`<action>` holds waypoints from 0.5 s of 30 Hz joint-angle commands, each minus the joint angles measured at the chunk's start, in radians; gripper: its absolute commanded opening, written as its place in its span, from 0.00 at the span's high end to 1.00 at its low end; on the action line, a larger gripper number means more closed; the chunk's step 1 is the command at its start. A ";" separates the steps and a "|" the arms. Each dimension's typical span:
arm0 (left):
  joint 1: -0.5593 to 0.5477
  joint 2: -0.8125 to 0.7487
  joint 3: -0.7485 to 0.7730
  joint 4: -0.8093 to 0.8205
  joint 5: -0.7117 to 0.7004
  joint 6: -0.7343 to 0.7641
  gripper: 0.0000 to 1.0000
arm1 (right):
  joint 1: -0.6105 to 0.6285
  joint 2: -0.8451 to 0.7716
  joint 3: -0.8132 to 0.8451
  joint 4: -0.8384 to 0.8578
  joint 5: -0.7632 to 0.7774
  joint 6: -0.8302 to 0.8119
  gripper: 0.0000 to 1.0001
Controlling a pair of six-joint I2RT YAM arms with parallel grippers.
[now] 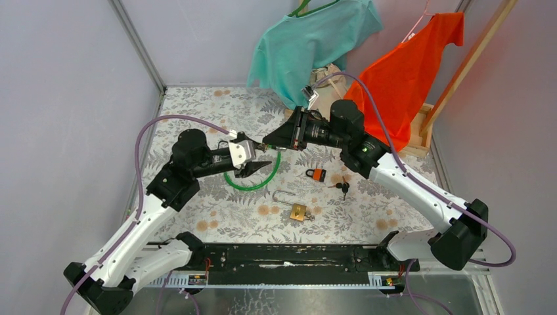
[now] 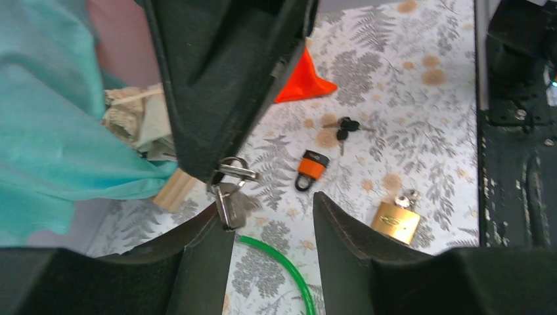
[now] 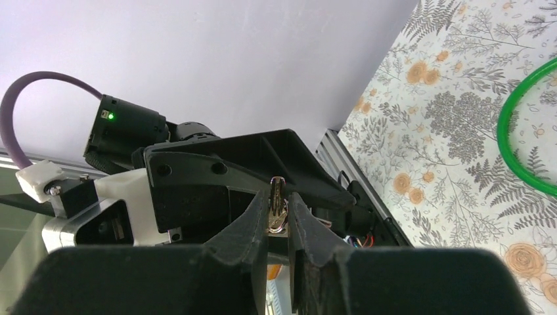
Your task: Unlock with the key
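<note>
My right gripper [image 3: 278,197] is shut on a silver key [image 3: 277,209], held above the table. In the left wrist view that key and its ring [image 2: 230,191] hang from the right gripper's tip [image 2: 220,172], just at the tip of one of my left fingers [image 2: 203,262]. My left gripper [image 2: 270,210] is open, jaws wide apart, with nothing between them. From above, the two grippers meet tip to tip, the left [image 1: 259,165] just below the right [image 1: 266,143]. A brass padlock [image 1: 299,211] and a small orange padlock [image 1: 318,174] lie on the floral table.
A green cable loop [image 1: 253,180] lies under the left gripper. Black-headed keys [image 1: 342,187] rest right of the orange padlock. A teal garment [image 1: 309,39] and an orange garment [image 1: 407,72] hang at the back by a wooden frame [image 1: 460,79].
</note>
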 commanded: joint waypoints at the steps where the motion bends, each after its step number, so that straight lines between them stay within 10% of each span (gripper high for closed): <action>1: -0.020 -0.020 -0.023 0.200 -0.095 -0.078 0.49 | 0.005 -0.035 0.012 0.090 -0.044 0.047 1.00; 8: -0.023 -0.024 -0.050 0.251 -0.139 -0.122 0.53 | 0.005 -0.046 0.013 0.098 -0.043 0.054 1.00; 15: -0.023 -0.041 -0.055 0.207 -0.125 -0.110 0.87 | 0.005 -0.062 0.001 0.102 -0.032 0.051 1.00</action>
